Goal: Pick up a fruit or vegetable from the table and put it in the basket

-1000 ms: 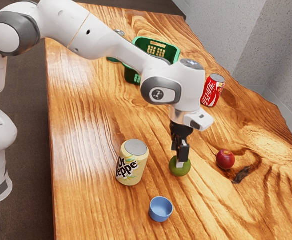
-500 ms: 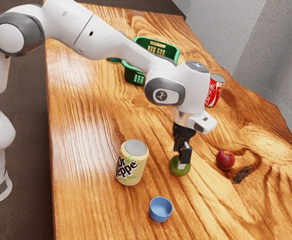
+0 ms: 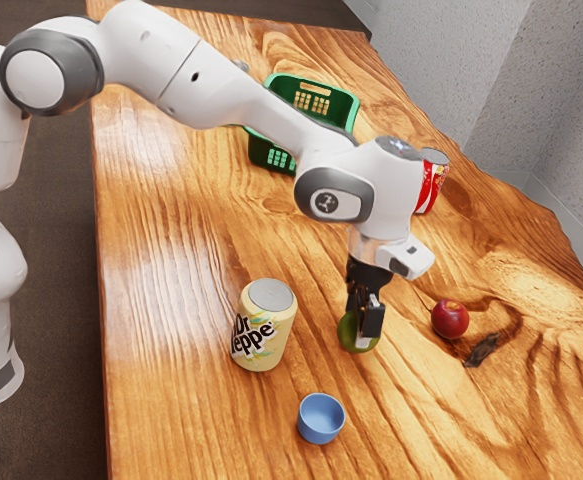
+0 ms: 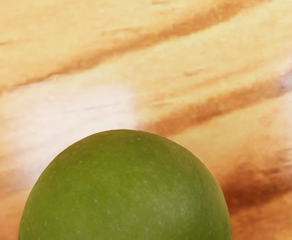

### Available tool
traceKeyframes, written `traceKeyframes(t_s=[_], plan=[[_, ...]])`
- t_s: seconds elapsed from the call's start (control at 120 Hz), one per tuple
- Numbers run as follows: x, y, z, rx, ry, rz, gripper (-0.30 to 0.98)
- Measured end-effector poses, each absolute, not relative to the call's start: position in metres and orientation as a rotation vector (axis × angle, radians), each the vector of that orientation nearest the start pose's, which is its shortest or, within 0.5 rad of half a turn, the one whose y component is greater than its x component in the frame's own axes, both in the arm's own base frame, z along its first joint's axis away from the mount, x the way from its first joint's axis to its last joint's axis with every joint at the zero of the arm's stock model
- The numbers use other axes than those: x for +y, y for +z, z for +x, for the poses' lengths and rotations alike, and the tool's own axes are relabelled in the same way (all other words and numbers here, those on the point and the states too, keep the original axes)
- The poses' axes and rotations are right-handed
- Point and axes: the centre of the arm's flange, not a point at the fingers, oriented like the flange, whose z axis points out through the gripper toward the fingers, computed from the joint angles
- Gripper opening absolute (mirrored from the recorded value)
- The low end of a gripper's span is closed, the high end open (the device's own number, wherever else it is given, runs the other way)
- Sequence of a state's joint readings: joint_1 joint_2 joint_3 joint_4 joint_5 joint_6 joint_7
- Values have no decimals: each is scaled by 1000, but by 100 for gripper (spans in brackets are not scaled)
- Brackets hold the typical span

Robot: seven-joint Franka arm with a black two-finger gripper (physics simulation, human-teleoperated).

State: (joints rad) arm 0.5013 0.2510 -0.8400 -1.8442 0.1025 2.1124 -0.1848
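Claw (image 3: 360, 338) at green fruit (image 3: 347, 335), partly hiding it, clamped or apart I cannot tell, red can (image 3: 432, 185) part-hidden

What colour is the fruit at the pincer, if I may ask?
The fruit is green with small pale specks, best seen in the wrist view.

green fruit (image 4: 125, 190): cut by wrist view's edge | basket (image 3: 268, 153), red can (image 3: 433, 186): partly behind arm (image 3: 226, 95)
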Motion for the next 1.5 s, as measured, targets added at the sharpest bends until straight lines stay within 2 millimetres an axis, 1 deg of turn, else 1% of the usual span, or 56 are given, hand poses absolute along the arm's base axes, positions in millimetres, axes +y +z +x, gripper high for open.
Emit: traceKeyframes(t_s=[0.317, 0.633, 0.775, 1.0, 1.2, 1.267, 1.417, 1.45, 1.5], plan=[[-167, 428, 596, 258, -108, -3256, 66], [-168, 423, 597, 250, -105, -3265, 66], [-168, 421, 598, 244, -101, -3268, 62], [-168, 420, 598, 239, -109, -3263, 51], [-167, 421, 599, 232, -116, -3256, 47], [-167, 423, 599, 234, -127, -3249, 45], [-163, 437, 604, 224, -172, -3235, 41], [-161, 443, 606, 221, -190, -3230, 40], [-159, 457, 611, 216, -224, -3222, 39]])
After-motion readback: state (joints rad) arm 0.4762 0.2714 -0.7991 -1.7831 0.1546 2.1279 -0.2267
